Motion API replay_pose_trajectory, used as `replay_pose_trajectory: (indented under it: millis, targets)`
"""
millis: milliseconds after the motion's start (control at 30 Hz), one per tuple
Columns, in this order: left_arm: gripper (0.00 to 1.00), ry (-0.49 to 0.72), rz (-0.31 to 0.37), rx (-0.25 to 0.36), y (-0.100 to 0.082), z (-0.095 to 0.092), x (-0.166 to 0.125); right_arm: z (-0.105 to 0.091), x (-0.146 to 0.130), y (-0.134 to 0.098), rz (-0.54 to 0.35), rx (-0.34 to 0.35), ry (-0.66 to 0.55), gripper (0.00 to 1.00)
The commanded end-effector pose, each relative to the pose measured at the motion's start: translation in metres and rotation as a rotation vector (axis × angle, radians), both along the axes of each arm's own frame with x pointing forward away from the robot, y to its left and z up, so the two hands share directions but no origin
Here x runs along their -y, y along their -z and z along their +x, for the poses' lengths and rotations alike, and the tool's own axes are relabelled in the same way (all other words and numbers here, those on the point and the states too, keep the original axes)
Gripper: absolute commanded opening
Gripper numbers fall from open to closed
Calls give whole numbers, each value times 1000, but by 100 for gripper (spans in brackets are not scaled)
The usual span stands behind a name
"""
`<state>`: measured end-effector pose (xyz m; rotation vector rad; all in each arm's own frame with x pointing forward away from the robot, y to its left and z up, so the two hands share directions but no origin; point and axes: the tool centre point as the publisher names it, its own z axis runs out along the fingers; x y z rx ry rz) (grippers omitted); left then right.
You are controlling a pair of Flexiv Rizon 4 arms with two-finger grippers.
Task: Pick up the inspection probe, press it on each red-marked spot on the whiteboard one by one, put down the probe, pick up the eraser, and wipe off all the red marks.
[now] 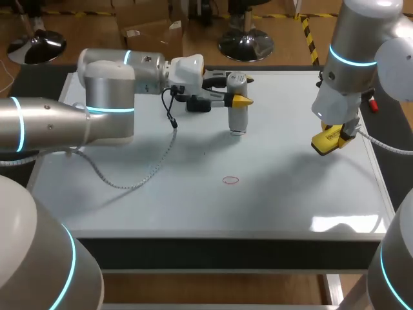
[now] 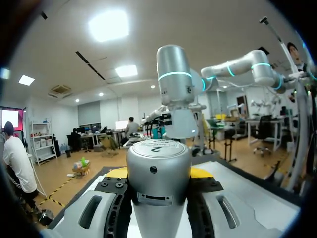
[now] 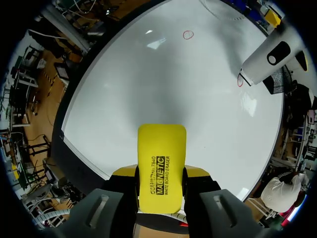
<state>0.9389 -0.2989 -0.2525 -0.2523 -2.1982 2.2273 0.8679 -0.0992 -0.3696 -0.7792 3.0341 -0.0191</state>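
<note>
The inspection probe (image 1: 238,115), a silver cylinder, is held upright with its tip above the whiteboard (image 1: 161,200) at the far middle. My left gripper (image 1: 240,90) is shut on its upper part, and in the left wrist view the probe (image 2: 158,163) fills the gap between the fingers. A red mark (image 3: 239,81) shows at the probe's (image 3: 265,58) tip. A second red circle (image 1: 230,180) lies nearer the front on the board, also seen as a red circle (image 3: 188,34) in the right wrist view. My right gripper (image 1: 333,138) hovers over the board's right side, shut on the yellow eraser (image 3: 161,158).
A grey cable (image 1: 151,166) trails from my left wrist over the board's left half. A small red object (image 1: 373,102) lies at the table's right edge behind my right arm.
</note>
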Motion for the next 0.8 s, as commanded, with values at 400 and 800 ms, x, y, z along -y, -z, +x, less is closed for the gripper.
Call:
replay_pose_trajectory:
  millis: [400, 800]
  targets:
    - [0, 13, 18, -23, 18, 14, 8, 0, 0, 0, -3, -1, -1, 0]
    - [0, -4, 34, -36, 23, 12, 10, 0, 0, 0, -3, -1, -1, 0]
